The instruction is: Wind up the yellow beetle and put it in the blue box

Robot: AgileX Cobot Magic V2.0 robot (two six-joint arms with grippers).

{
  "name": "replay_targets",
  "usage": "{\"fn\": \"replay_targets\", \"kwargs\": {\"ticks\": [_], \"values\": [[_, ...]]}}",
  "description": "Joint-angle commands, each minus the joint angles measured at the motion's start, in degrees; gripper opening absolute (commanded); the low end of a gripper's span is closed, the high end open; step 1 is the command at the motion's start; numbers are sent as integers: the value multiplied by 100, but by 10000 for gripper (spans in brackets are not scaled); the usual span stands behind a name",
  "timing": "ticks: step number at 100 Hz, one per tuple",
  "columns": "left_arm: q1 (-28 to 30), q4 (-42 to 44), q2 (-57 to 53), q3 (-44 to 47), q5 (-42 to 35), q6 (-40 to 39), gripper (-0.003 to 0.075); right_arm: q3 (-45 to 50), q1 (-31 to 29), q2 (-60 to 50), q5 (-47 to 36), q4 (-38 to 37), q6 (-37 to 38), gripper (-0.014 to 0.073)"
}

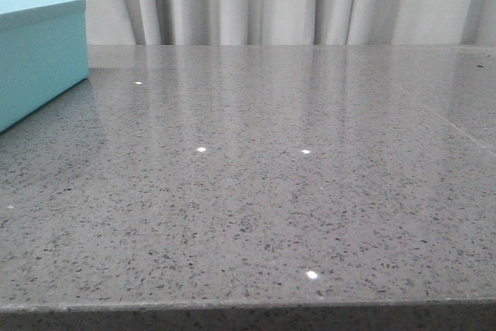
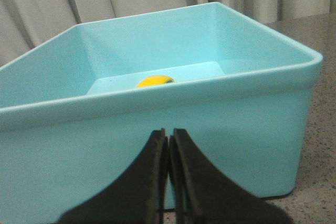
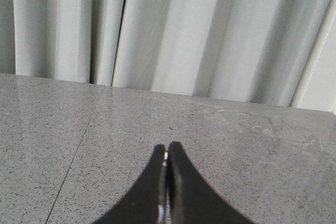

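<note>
The beetle [image 2: 154, 81] lies inside the box [image 2: 236, 129], on its floor near the far wall; in the left wrist view only a glossy yellow sliver of it shows over the near rim, a little left of centre in the frame, so its wheels and which way it faces cannot be made out. I judge it light, hard and stiff, with a slick curved shell that pads could slide off (a hold across the flat flanks, low by the wheels, looks safer than one over the roof), and small wheels and axles that would not like a hard squeeze. The box is a matte turquoise tub with thick, rounded rims, open on top; in the front view only one corner of it [image 1: 43, 60] shows at the upper left, and the beetle is hidden there. The left gripper [image 2: 168, 142] sits at the bottom centre of its view, just outside the near wall of the box, fingers pressed together with nothing between them. The right gripper [image 3: 167, 156] is likewise closed and empty, above bare grey speckled tabletop [image 3: 252, 150], with pale curtains [image 3: 173, 30] behind. Neither gripper touches the beetle.
</note>
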Motion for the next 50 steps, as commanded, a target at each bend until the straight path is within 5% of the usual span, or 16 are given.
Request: {"fn": "replay_targets", "kwargs": {"ticks": [1,32,50], "values": [[-29,0,-197,39,-500,-64,-20,-141,-39,61,-105,-355,-9,-115],[-29,0,-197,39,-500,-64,-20,-54,-39,61,-52,-361,-31,-115],[-29,0,-197,39,-500,-64,-20,-54,-39,-123,-101,286,-95,-115]]}}
